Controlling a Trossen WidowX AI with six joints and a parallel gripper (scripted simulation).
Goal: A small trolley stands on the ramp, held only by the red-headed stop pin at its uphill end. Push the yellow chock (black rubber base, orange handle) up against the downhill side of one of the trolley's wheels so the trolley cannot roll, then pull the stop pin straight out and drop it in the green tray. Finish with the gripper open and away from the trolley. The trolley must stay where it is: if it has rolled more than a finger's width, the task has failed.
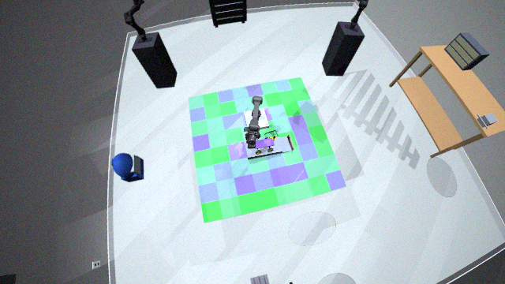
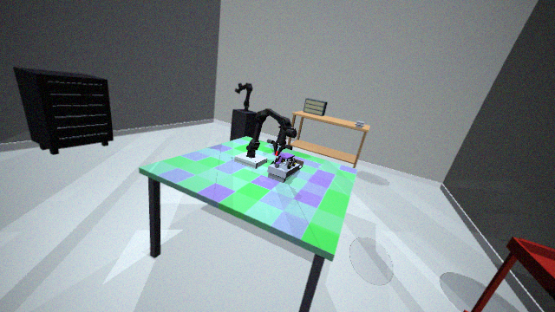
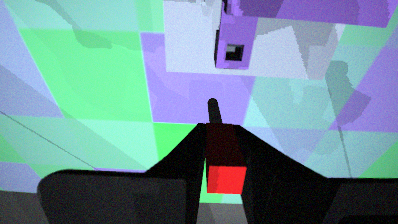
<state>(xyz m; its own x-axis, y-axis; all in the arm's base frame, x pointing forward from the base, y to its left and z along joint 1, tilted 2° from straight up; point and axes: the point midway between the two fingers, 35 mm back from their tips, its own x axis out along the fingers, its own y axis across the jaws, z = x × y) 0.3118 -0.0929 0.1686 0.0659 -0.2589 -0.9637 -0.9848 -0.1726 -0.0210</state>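
My gripper (image 2: 277,151) (image 3: 217,131) is shut on the stop pin, whose red head (image 2: 277,152) (image 3: 226,179) sits between the fingers. The pin's dark shaft (image 3: 213,107) points out free, clear of the purple bracket (image 3: 234,61) with a square hole. The purple trolley (image 1: 265,143) (image 2: 286,157) (image 3: 320,9) stands on the grey ramp (image 1: 282,147) (image 2: 277,172) (image 3: 187,52). The yellow and orange chock (image 1: 274,137) is at the trolley's downhill wheel on the side toward the arm's base; contact is too small to tell. A thin dark outline (image 1: 271,132) behind the ramp looks like the green tray's rim.
The ramp's downhill end has a raised brown end stop (image 1: 290,143). The arm's white base plate (image 1: 249,119) (image 2: 244,160) lies behind the ramp. The arm reaches over the ramp's uphill end. All stands on a checkered green and purple table (image 1: 256,200) (image 2: 243,192).
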